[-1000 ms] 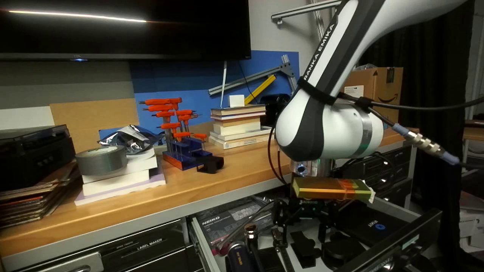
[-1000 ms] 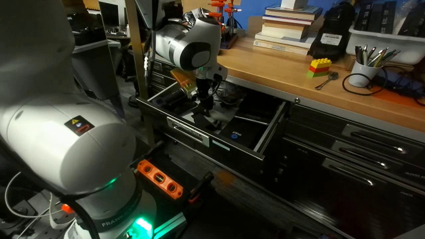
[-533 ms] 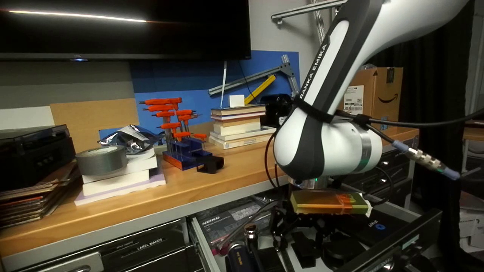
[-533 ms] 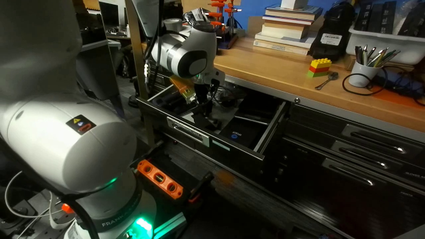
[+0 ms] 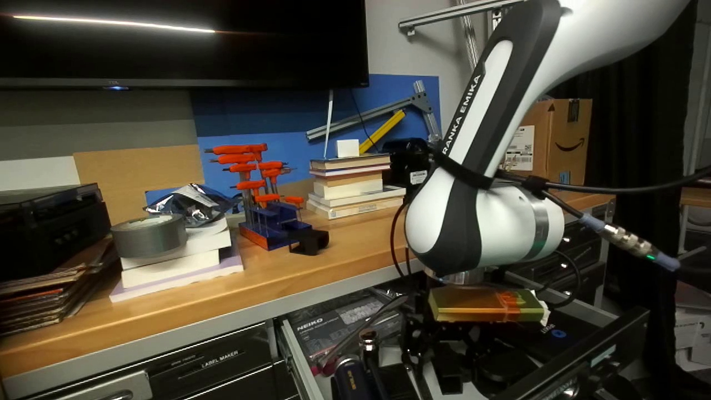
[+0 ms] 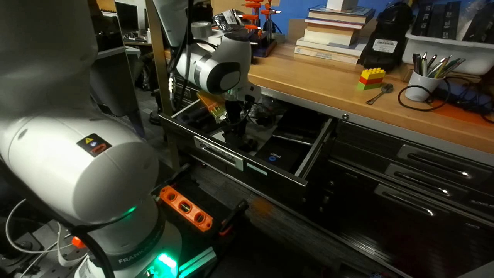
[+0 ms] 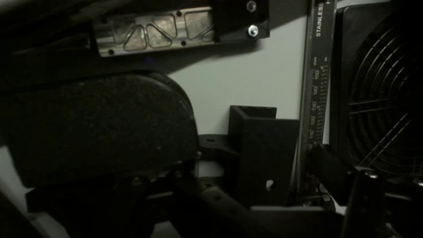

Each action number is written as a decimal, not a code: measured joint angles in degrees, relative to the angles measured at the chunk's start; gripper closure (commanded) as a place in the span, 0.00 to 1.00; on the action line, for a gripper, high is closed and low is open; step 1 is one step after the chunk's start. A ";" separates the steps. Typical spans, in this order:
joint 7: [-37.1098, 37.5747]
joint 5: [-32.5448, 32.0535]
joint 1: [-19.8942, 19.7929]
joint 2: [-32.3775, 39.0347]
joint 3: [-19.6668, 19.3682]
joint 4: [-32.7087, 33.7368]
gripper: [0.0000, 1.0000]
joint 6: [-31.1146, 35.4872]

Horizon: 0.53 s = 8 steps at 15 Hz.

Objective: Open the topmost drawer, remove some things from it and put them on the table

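The place looks like a workshop or lab: a wooden workbench (image 5: 339, 264) over dark drawers (image 6: 417, 175), a rack (image 5: 278, 220) of orange-handled hex keys (image 5: 243, 168), a spirit level (image 6: 192, 212) and a robot arm (image 6: 108, 166).

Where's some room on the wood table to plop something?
The table is bare between the books, the toy bricks and its front edge. It's crowded around the pen cup near the white bin, and inside the open drawer.

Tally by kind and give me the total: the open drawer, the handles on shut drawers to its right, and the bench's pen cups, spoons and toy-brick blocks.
Open topmost drawer: 1
Shut-drawer handles to its right: 3
White pen cup: 1
Spoon: 1
Toy-brick block: 1
Total: 7
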 measured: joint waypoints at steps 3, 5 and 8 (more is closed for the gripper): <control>0.65 -0.81 -0.01 -0.10 -0.66 -0.02 0.64 0.02; 1.21 -1.85 -0.01 -0.10 -1.38 -0.02 0.79 0.02; 3.22 -3.85 0.21 -0.45 -1.82 0.18 0.87 0.05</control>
